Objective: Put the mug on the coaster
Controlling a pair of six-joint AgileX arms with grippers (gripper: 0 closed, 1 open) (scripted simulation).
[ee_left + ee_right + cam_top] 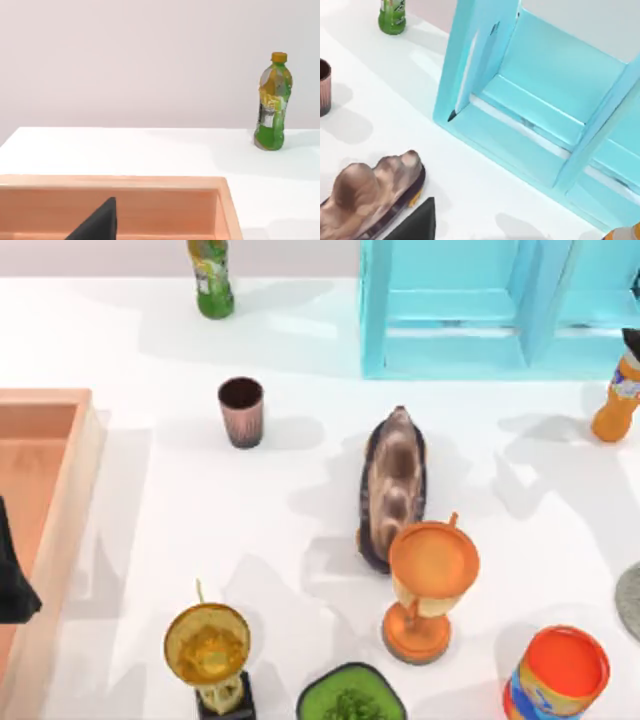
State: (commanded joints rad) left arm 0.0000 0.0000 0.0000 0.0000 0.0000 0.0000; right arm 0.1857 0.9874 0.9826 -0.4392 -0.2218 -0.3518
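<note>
Mug (pixel 241 411): stands upright on the white table (pixel 150 510), mouth up, dark maroon inside with nothing in it; well apart from both grippers, nothing touching it. The right wrist view has it (pixel 324 87) at the frame edge.
Coaster (pixel 630 600): grey disc flat on the table at the top view's right edge, partly cut off, bare on top; well apart from the mug.
Left gripper (pixel 15 575): dark shape over the wooden tray (pixel 70 490) at the table's left side; whether its jaws are apart or together, cannot tell.
Right gripper: a dark finger (pixel 417 222) near the brown shoe (pixel 367 195); jaw state, cannot tell.
Wooden tray: open box, floor bare where visible.
Blue shelf (pixel 450 310): open compartments, those in sight hold nothing.
Green bottle (pixel 211 278): upright at the far edge, beyond the mug.
Brown shoe: lies between the mug and the orange trophy (pixel 428 580).
Gold trophy (pixel 210 655): near edge, beside the green-topped pot (pixel 350 698).
Orange can (pixel 558 675): upright, just beside the coaster.
Orange bottle (pixel 620 400): far right.
</note>
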